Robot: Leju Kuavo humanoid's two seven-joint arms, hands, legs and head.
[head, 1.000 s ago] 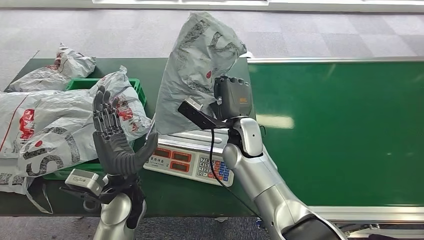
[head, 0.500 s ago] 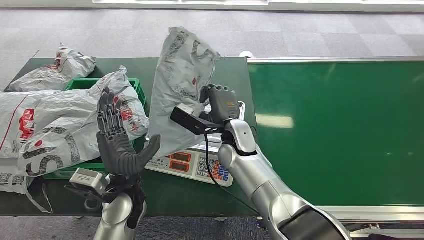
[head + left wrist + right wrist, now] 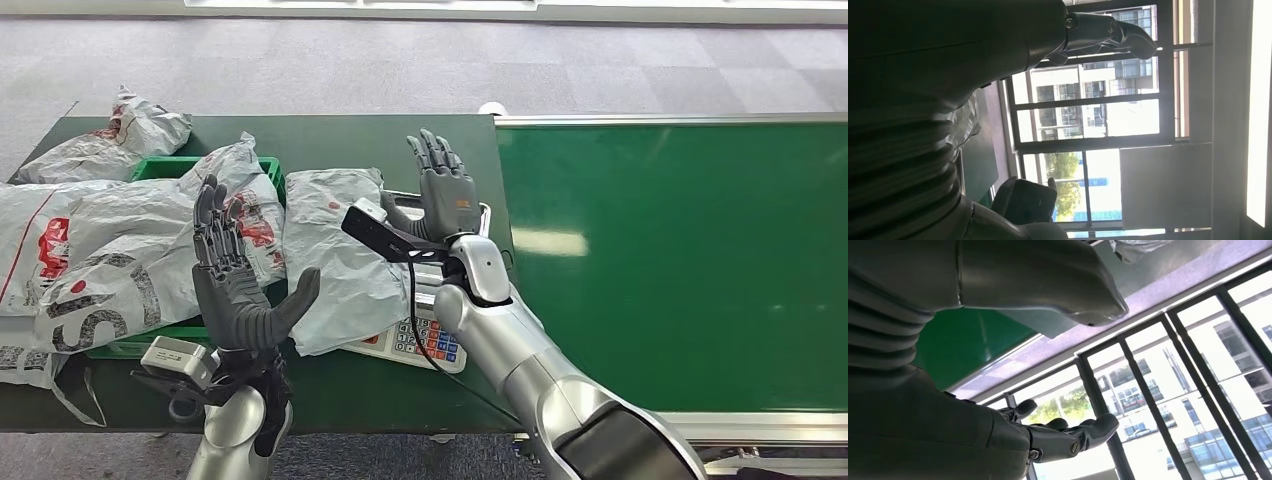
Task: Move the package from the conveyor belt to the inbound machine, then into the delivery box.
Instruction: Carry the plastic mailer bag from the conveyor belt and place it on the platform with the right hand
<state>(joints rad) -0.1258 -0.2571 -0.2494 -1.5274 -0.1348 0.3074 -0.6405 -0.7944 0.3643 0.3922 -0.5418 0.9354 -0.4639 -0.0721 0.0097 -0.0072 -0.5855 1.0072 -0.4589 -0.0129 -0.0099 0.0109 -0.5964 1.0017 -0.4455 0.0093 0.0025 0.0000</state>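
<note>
The package [image 3: 340, 255] is lying flat on the scale [image 3: 425, 340], probably soft, light and slippery. Both the right hand [image 3: 445, 195] and left hand [image 3: 235, 275] are spreading their fingers, holding nothing. Grabbing a bunched edge looks best.

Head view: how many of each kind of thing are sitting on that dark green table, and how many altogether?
Grey mailer bags: 4 told apart; the heap on the left may hide more
Weighing scale: 1
Green crate: 1
Total: 6
</note>
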